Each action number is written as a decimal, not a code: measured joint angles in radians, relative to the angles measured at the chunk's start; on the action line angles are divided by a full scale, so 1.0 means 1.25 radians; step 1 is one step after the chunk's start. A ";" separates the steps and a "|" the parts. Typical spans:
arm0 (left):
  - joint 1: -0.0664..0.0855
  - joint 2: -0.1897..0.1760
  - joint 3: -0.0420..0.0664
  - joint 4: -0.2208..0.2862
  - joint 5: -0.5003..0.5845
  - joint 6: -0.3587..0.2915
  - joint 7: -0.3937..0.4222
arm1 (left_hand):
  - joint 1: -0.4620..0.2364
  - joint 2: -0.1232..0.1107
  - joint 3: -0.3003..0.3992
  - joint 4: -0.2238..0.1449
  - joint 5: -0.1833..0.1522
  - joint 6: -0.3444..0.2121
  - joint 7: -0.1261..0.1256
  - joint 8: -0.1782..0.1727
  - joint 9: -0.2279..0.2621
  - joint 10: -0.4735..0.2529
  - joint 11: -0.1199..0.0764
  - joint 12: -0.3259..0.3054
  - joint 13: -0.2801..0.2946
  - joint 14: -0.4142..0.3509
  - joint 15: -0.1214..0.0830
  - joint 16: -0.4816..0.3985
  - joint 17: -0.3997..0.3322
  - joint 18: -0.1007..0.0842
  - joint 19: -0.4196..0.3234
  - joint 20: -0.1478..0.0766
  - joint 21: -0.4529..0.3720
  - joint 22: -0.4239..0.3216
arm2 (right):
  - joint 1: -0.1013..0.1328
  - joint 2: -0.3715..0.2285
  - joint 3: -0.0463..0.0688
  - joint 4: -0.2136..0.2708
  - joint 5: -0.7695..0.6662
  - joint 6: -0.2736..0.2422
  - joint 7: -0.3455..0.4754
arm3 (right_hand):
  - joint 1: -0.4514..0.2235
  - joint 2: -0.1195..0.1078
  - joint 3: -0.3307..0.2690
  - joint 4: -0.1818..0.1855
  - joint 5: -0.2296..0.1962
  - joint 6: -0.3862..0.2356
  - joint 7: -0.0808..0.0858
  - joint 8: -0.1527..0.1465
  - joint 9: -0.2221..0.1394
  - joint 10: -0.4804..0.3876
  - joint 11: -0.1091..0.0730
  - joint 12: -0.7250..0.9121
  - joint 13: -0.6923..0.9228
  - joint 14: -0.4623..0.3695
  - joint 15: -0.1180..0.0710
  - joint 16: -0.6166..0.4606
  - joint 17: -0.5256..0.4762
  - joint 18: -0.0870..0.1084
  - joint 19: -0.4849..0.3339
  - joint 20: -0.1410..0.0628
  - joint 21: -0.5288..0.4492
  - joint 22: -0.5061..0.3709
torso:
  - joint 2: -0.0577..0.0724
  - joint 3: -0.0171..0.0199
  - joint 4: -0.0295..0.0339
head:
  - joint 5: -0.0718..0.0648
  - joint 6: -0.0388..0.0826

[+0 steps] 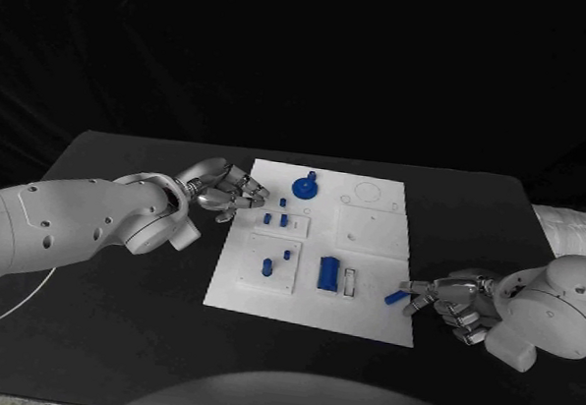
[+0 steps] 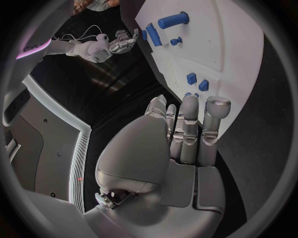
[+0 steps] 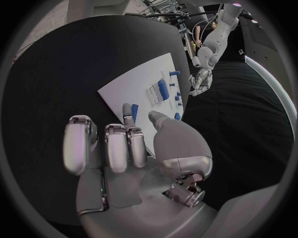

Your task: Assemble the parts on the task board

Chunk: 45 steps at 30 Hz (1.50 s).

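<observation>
My right hand [image 1: 450, 302] sits at the board's [image 1: 366, 315] near right edge, fingers curled toward one another, and a small blue peg [image 1: 395, 297] lies right at their tips; in the right wrist view a blue piece [image 3: 134, 112] shows between a raised finger and the thumb, so I judge it pinched, though the contact itself is too small to be sure of. The peg's long axis runs slantwise, pointing from my fingertips in toward the board's middle. The nearest open seat I can make out is the pale slot [image 1: 352, 282] just beside the big blue block [image 1: 328, 272], and it lies inboard of the peg, toward my left arm. So the coming move, as I judge it, turns on carrying the peg inward and turning it to match that slot, which runs front to back. My left hand [image 1: 227, 193] hovers at the board's far left edge with its fingers bent loosely and nothing in them, close to the two small blue pieces [image 1: 275, 220] standing there and well apart from the peg. My right hand is plainly the nearer one.
</observation>
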 measured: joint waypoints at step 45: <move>0.000 -0.001 0.000 0.001 -0.009 0.017 -0.026 | 0.000 0.000 -0.002 0.002 0.000 0.006 0.006 0.000 0.001 0.015 -0.001 0.011 0.002 0.000 0.000 0.000 -0.002 0.000 0.000 0.000 0.000 0.000 | -0.023 0.145 0.006 -0.144 -0.143 0.017 0.020 | 0.016 0.014 0.027 -0.087 0.048 -0.045 -0.047 0.239 0.275 -0.001 -0.010 0.000 0.000 0.001 -0.005 -0.004 0.000 0.013 -0.010 -0.005 -0.056 0.000 | 0.000 0.0001 0.0005 | 0.008 0.000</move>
